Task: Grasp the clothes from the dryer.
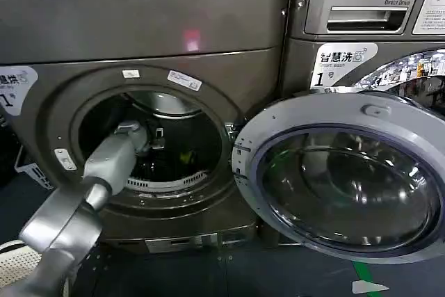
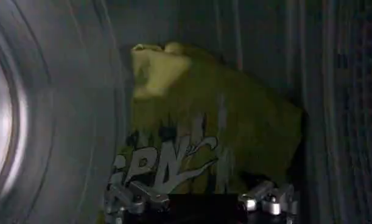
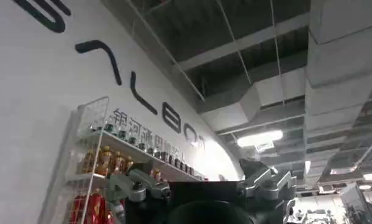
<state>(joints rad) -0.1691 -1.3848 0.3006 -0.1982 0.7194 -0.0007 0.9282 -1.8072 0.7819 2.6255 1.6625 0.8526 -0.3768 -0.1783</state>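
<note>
Left arm reaching from the near left through the round porthole of the dryer [image 1: 146,26], left gripper [image 1: 154,138] inside the drum. Fingers [image 2: 134,198] spread wide in the left wrist view, one on each side, nothing between them. Just beyond the fingers, the clothes [image 2: 213,131]: crumpled yellow-green fabric with white and dark print, lying on the drum wall; from the head view a small yellow-green patch [image 1: 185,156] low in the drum, past the gripper. Glass door [image 1: 348,179] swung fully open to the right of the porthole. Behind it, silver LG machine [image 1: 365,12]. Right gripper [image 3: 201,198] raised away from the machines, pointing at a ceiling and a white wall, fingers [image 3: 137,185] spread apart and empty.
</note>
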